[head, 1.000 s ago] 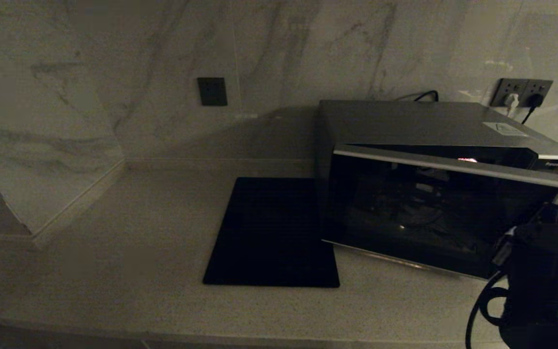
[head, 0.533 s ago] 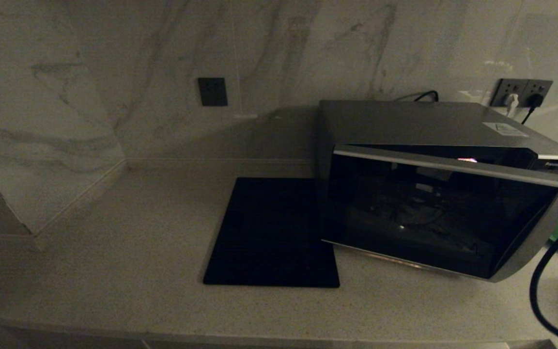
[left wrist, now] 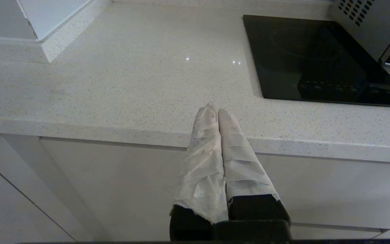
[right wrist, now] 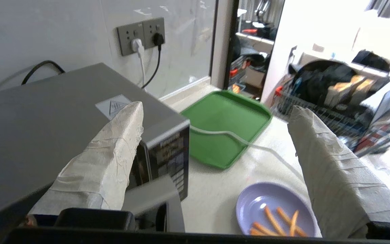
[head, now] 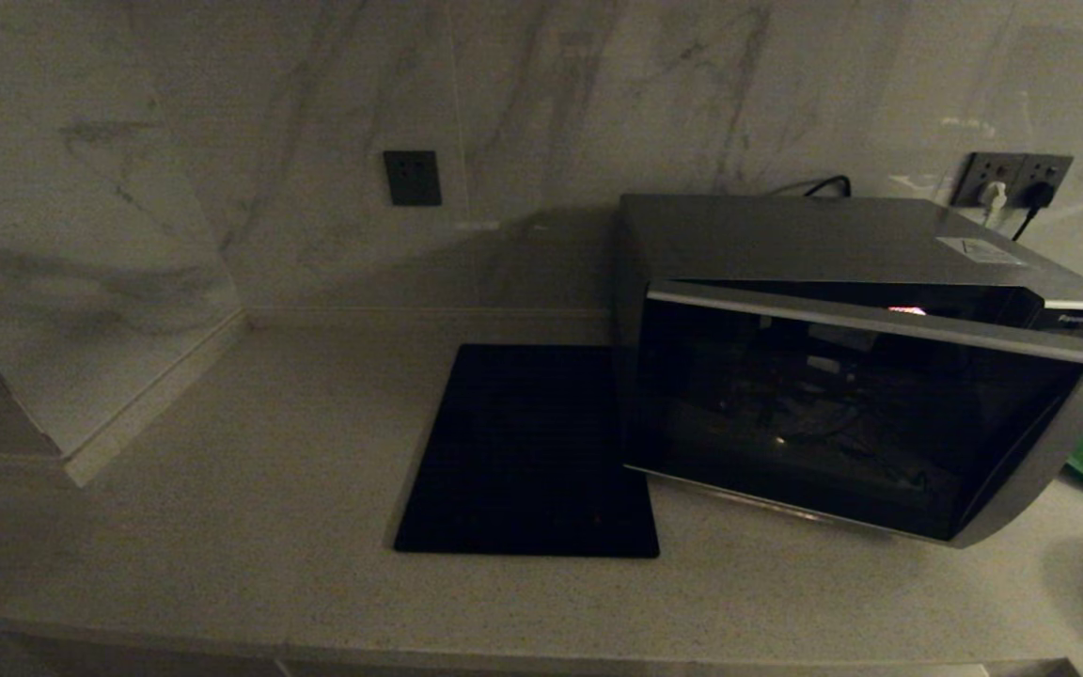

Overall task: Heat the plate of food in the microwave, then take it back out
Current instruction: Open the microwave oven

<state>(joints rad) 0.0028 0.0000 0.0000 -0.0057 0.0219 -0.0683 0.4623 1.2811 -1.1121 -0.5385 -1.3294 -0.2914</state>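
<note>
Right pincer point(right wrist: 215, 142) spread wide, empty, above the plate of food point(right wrist: 276, 217). Risk: a tilted rim grasp spills fries; the microwave point(head: 861, 395) door stands barely ajar.

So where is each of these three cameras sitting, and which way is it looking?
Head: high on the robot, looking down at the counter, the microwave with its door ajar; no arm shows.
Left wrist: behind the shut left hand, low at the counter's front edge, facing the black slab.
Right wrist: behind the open right hand, facing the plate of food and green tray.
All three show the microwave.
</note>
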